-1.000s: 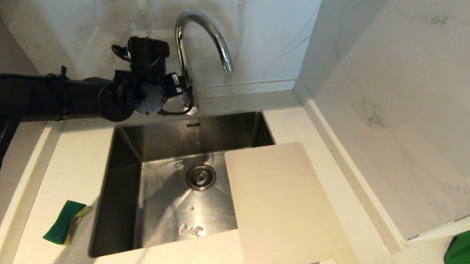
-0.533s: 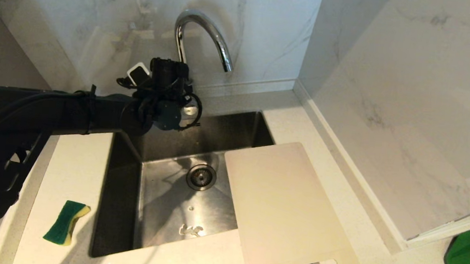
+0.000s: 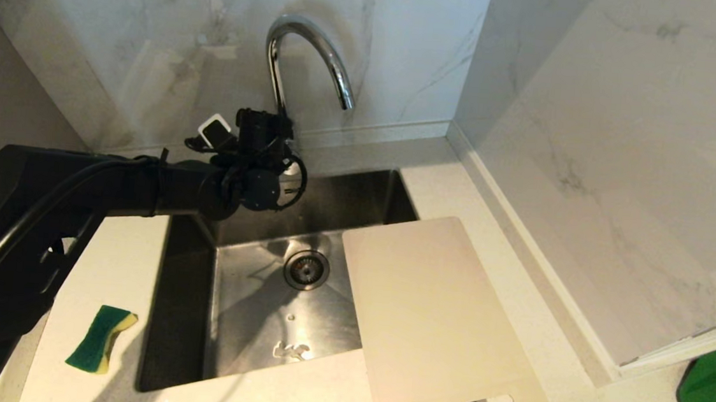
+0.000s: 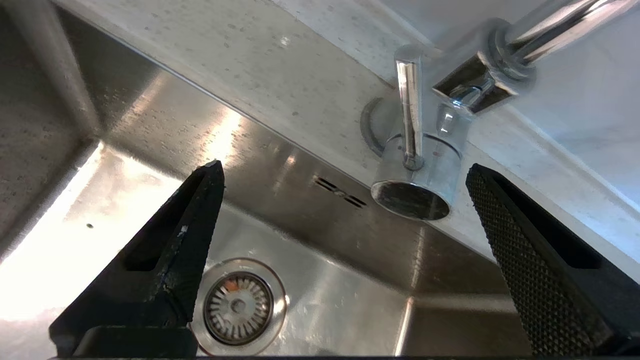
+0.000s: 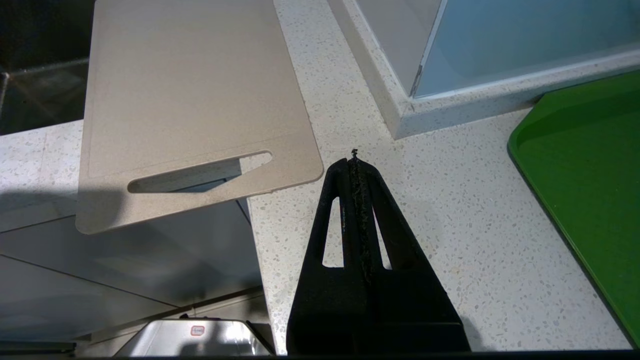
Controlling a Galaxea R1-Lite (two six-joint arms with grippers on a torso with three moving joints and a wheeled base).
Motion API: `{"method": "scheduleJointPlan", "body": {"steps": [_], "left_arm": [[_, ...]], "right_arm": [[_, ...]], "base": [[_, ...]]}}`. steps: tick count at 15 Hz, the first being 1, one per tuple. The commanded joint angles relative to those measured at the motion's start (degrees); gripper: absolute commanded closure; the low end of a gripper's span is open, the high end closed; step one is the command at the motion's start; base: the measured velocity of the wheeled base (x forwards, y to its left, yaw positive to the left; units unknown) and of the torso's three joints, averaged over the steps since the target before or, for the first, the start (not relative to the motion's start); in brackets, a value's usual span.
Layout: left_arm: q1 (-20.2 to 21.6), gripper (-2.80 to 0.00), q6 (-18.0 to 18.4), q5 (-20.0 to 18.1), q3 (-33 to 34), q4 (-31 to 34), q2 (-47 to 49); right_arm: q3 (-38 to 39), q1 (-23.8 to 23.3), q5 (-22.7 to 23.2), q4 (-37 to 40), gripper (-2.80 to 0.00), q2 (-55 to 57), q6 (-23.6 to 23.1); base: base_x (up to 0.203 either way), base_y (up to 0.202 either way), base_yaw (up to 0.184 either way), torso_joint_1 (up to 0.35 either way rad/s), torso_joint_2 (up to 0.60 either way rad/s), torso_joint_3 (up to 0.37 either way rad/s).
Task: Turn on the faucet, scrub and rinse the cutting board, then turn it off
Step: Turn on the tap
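Head view, left gripper point(image 3: 285, 157): I see it at the sink's point(image 3: 183, 315) back edge, just in front of the faucet point(image 3: 308, 56) base; my arm reaches in from the worktop's point(image 3: 117, 259) left side.
Head view, board point(image 3: 438, 316): it lies across the sink's right rim, its slotted end past the worktop's front edge.
Head view, sponge point(image 3: 99, 338): green and yellow, near the worktop's front-left corner, left of the sink.
Left wrist view, left gripper point(image 4: 345, 175): fingers point(image 4: 175, 250) spread wide, holding nothing; the faucet point(image 4: 415, 175) base and its thin lever point(image 4: 409, 110) sit between them, touched by neither.
Left wrist view, drain point(image 4: 239, 306): in the basin floor below.
Right wrist view, right gripper point(image 5: 355, 162): fingers pressed together, empty, over the worktop point(image 5: 450, 210).
Right wrist view, board point(image 5: 195, 100): its slotted end overhangs the front edge, near my gripper.
Right wrist view, tray point(image 5: 590, 190): green, at the worktop's right.
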State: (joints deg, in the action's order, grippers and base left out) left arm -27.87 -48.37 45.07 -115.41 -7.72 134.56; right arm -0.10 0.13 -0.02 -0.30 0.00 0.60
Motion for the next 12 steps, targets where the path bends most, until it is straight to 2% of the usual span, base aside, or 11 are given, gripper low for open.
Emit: {"method": "scheduleJointPlan", "body": {"steps": [1,3,5,7,12], "left_arm": [[0.53,-2.80,0.64,0.82,0.01,-0.11,0.79],[0.64,-2.80,2.82,0.94,0.00,-2.75,1.14],[0.60,-2.80,6.29,2.71,-0.04,-6.30,2.46],[0.62,-2.80,9.58,2.91,-0.08,-9.13,3.00],[0.97,-2.80,10.49,2.47,-0.08,-10.30,4.31]], "right_arm": [[0.01,0.04,-0.06,-0.05,0.00,0.00,0.01],[0.01,0.04,0.02,-0.05,0.00,0.00,0.01],[0.01,0.02,-0.02,-0.05,0.00,0.00,0.01],[0.01,0.04,0.02,-0.05,0.00,0.00,0.01],[0.01,-0.04,-0.01,-0.05,0.00,0.00,0.01]], "base": [[0.000,0.000,0.000,0.000,0.00,0.000],[0.000,0.000,0.000,0.000,0.00,0.000],[0.000,0.000,0.000,0.000,0.00,0.000],[0.000,0.000,0.000,0.000,0.00,0.000],[0.000,0.000,0.000,0.000,0.00,0.000]]}}
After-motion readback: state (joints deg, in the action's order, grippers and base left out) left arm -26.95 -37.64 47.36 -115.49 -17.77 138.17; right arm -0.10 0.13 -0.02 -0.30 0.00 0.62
